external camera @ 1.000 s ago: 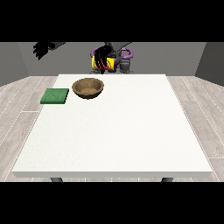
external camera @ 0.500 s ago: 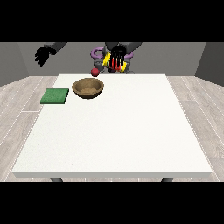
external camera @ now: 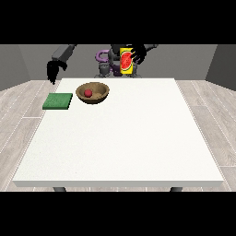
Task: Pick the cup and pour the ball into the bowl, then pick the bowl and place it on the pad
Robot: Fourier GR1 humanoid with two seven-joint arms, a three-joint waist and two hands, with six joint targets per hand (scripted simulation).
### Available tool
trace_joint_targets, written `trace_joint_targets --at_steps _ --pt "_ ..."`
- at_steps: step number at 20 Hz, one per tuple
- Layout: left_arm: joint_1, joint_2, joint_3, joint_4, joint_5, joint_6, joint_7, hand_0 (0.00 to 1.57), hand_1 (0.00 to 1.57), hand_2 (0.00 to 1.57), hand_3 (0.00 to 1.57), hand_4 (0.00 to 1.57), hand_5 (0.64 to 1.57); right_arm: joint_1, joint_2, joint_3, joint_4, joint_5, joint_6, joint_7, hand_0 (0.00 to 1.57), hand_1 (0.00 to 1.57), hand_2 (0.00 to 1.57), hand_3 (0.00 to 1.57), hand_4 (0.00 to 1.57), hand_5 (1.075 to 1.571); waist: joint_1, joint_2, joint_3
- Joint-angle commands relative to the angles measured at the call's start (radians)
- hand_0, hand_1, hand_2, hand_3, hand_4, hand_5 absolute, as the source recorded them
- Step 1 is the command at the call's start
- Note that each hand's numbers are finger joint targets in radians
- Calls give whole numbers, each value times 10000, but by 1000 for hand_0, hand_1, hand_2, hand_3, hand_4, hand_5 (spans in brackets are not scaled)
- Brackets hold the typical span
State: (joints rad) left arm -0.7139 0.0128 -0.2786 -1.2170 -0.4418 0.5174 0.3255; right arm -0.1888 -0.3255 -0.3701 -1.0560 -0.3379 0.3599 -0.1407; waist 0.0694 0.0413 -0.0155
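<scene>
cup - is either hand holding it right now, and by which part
Yes. The hand at the view's right is curled round the side of the yellow cup, held above the table's far edge. The hand at the view's left holds nothing.

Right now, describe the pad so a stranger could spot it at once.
Start at the white table and go to its far corner at the view's left. The pad lies flat there, beside the wooden bowl with the red ball. It alone is green and square.
</scene>
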Motion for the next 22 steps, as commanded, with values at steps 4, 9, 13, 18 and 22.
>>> trace_joint_targets --at_steps 4,9,13,18,22 --pt "481 1303 2819 -2009 4946 -3255 -1605 0 0 0 0 214 1500 201 256 -386 -186 22 -823 -437 0 0 0 0 417 1570 1253 725 69" --pt "249 3296 4793 -1545 7207 -6127 -2183 0 0 0 0 330 1497 273 1055 -296 -364 191 -1419 -1219 0 0 0 0 0 1570 1645 1606 124" --pt "278 4537 5986 -625 8105 -7334 -2176 0 0 0 0 333 1511 -228 1252 -83 -191 122 -1463 -1073 0 0 0 0 0 1568 1201 1631 150" --pt "369 5391 6706 -281 8737 -7968 -1882 0 0 0 0 284 1508 -1028 1233 17 1311 345 -1505 -1510 0 0 0 0 0 1568 1007 1710 160" --pt "841 5588 6852 -419 8895 -8196 -1887 0 0 0 0 279 1508 -1153 1545 255 2462 844 -1589 -2754 0 0 0 0 0 1568 977 1715 163"
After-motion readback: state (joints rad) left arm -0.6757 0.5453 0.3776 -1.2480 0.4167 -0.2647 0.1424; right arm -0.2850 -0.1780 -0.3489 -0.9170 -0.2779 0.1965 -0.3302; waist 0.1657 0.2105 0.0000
